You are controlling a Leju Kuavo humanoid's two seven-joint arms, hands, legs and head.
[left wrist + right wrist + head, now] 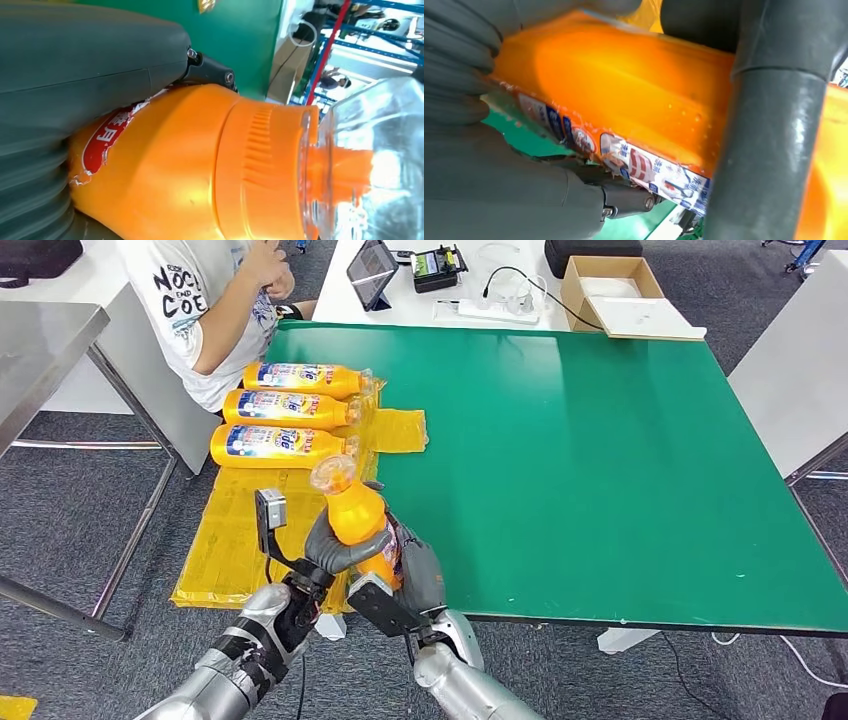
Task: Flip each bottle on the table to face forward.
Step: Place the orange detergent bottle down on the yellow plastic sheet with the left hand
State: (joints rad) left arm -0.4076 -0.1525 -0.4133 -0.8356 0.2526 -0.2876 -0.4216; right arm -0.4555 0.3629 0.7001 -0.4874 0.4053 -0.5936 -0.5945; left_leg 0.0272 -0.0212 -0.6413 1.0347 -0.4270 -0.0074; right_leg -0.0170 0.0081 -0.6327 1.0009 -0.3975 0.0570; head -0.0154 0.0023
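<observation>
An orange bottle point(358, 515) with a clear cap is lifted over the table's front left corner, cap pointing up and away from me. My left hand point(322, 548) grips its left side and my right hand point(418, 570) is open against its right side. The left wrist view has the bottle's neck point(250, 165) and clear cap close up beside the grey thumb point(75, 65). In the right wrist view the fingers point(764, 125) stand open around the bottle point(624, 95), whose printed label sits along one side. Three more orange bottles point(275, 443) lie side by side on a yellow mat point(230, 540), labels up.
The green table point(600, 460) stretches to the right. A person point(210, 300) in a white shirt sits at the far left corner, close to the lying bottles. On a white desk behind are a tablet point(370, 270), cables and a cardboard box point(610, 290).
</observation>
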